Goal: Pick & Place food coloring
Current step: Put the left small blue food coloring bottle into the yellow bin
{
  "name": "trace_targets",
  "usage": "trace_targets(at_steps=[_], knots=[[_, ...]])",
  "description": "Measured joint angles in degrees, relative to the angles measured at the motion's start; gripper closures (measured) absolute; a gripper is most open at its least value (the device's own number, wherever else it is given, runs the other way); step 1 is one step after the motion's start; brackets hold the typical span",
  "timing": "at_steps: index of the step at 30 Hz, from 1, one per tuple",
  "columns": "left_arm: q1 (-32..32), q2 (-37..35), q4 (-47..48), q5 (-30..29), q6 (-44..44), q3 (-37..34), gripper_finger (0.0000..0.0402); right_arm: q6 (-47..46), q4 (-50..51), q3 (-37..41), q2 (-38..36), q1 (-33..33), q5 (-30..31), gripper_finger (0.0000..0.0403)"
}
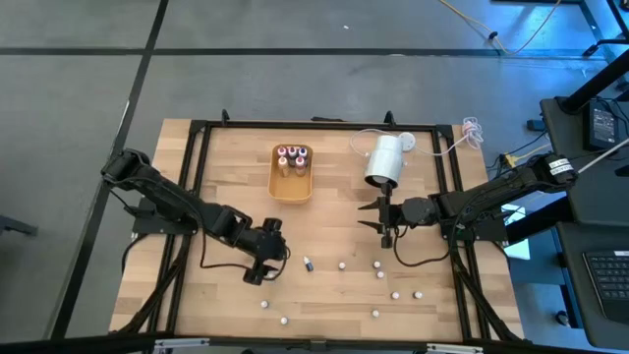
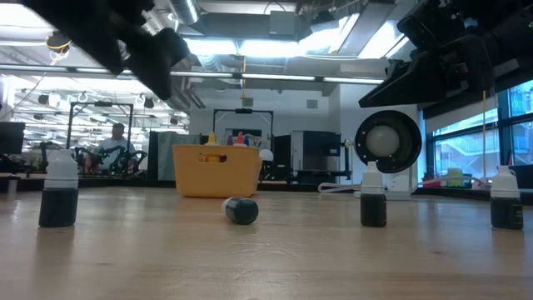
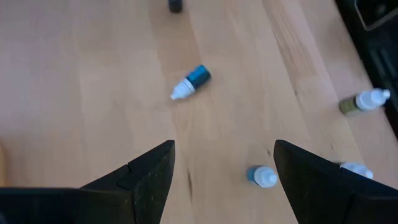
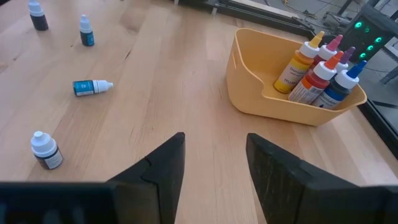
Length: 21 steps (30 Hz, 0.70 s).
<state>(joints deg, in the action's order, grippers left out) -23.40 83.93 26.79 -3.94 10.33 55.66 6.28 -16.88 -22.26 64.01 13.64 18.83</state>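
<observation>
High view: straight down from well above, taking in the whole counter point(image 1: 324, 256) and both arms. Low view: level with the counter top, close to the nearest bottles, facing across into the room behind. Left wrist view: steeply down past its own fingers point(image 3: 146, 177), near the wood. Right wrist view: slanting forward over the boards toward the orange tray point(image 4: 280, 102). Shared by all four: the toppled blue bottle point(image 1: 308, 264), at 6 o'clock from the tray.

A small bottle point(image 2: 241, 210) lies tipped at 6 o'clock of the yellow tub point(image 2: 216, 171); several others stand upright.
</observation>
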Motion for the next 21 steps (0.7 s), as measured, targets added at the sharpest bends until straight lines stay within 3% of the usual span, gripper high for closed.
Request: trace_targets(at_steps=[10, 21], knots=[[-4.27, 5.11, 0.23, 0.12, 3.87, -0.02, 0.0135, 0.2, 0.0, 0.0, 0.0, -0.01, 0.02, 0.023], [-7.64, 6.58, -0.16, -5.4, 5.01, 0.0, 0.0135, 0.2, 0.0, 0.0, 0.0, -0.01, 0.02, 0.023]])
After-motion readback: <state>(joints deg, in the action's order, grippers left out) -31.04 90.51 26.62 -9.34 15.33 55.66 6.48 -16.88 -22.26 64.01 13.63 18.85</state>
